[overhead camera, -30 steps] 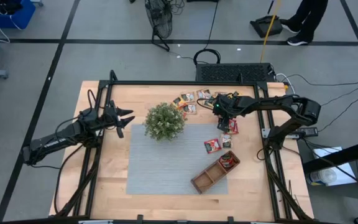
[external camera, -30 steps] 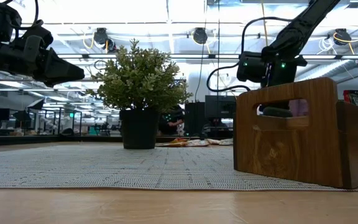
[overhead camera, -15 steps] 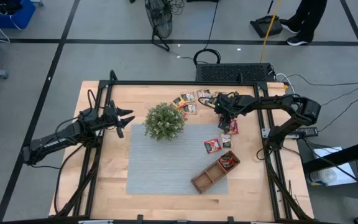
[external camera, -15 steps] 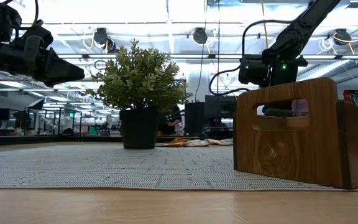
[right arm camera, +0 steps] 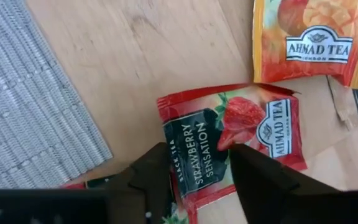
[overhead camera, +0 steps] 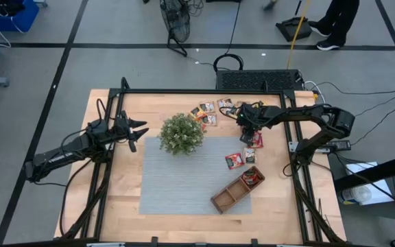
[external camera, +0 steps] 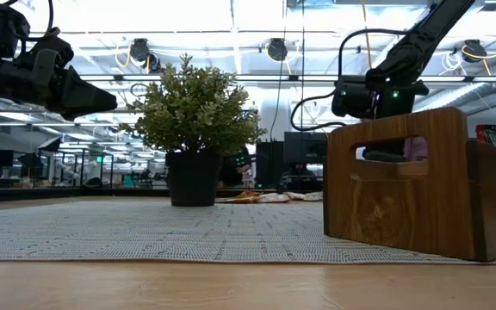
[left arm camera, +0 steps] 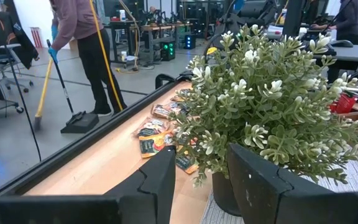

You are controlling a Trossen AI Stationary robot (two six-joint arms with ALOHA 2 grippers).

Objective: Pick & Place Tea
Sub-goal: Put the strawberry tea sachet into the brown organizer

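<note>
Here your right gripper (right arm camera: 194, 163) hangs with jaws apart over a flat red square strawberry tea sachet (right arm camera: 232, 144), which lies on the wooden surface (right arm camera: 135, 56) between them, an orange sachet (right arm camera: 312, 40) just beyond.

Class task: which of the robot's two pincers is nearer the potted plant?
Left. The left pincer hovers just beside the potted plant; the right pincer is farther off, above the tea sachets.

Right gripper (right arm camera: 199, 163) fingers parted, low over red strawberry tea sachet (right arm camera: 232, 140) lying flat on bare wood. Orange sachet (right arm camera: 312, 40) just beyond it, edges touching. Grey woven mat (right arm camera: 33, 115) alongside
</note>
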